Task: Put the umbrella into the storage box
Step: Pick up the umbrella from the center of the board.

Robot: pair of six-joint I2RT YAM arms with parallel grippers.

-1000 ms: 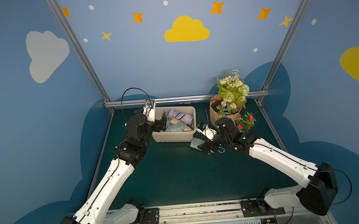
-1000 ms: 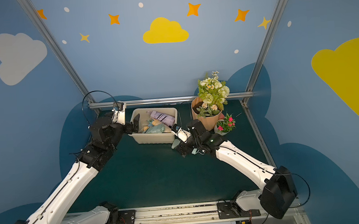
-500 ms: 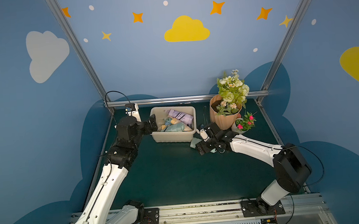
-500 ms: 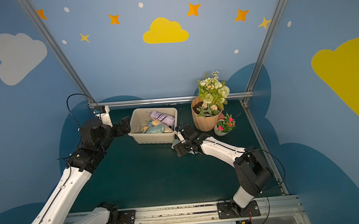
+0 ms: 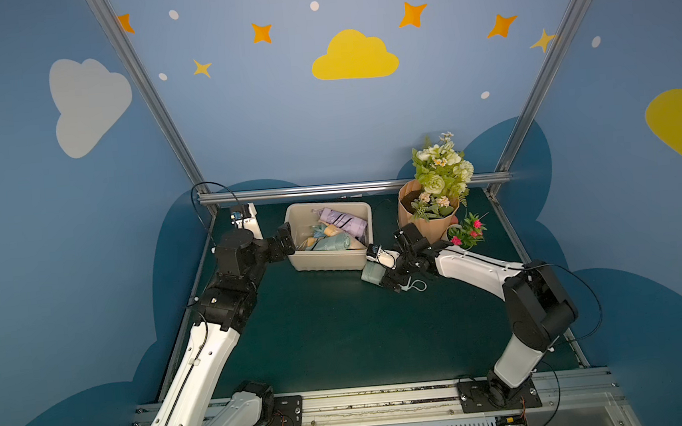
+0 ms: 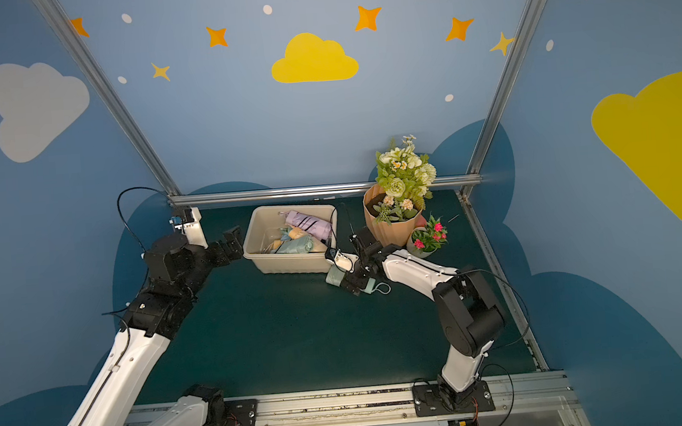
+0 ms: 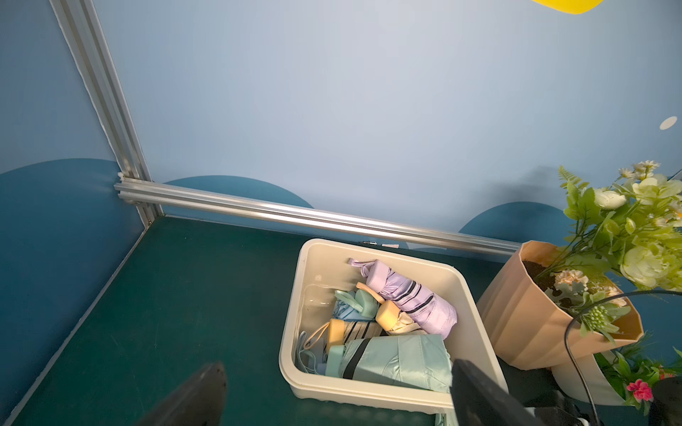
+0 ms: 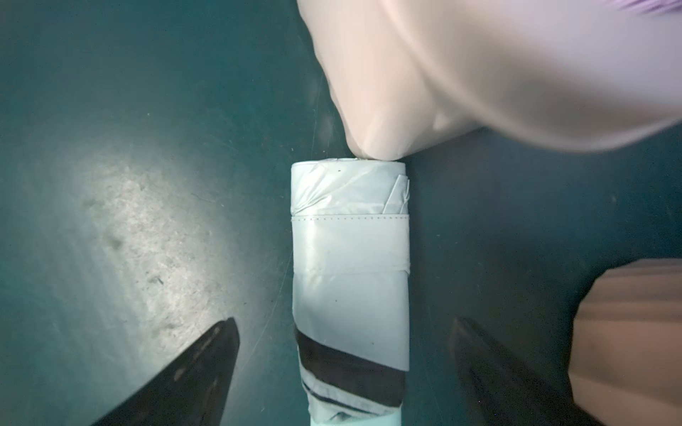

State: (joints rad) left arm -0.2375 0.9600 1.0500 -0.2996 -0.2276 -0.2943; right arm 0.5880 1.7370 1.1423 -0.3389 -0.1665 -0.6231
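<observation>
Where it lies, umbrella (image 8: 350,258) folded, mint, black-banded

A: In both top views you find the storage box (image 5: 326,263) (image 6: 289,264) just below mid-frame, standing on the table (image 5: 331,327) just before the back rail (image 5: 329,189).
B: Inside it you have several folded umbrellas (image 5: 342,222) piled across one another.
A: Look off its lower right corner: the loose umbrella (image 5: 371,273) (image 8: 350,258) lies on the table, one end up against the box.
B: Right of the box you see the flower pot (image 5: 436,229), and the small plant (image 5: 468,233) sits just beside it, lower right.
</observation>
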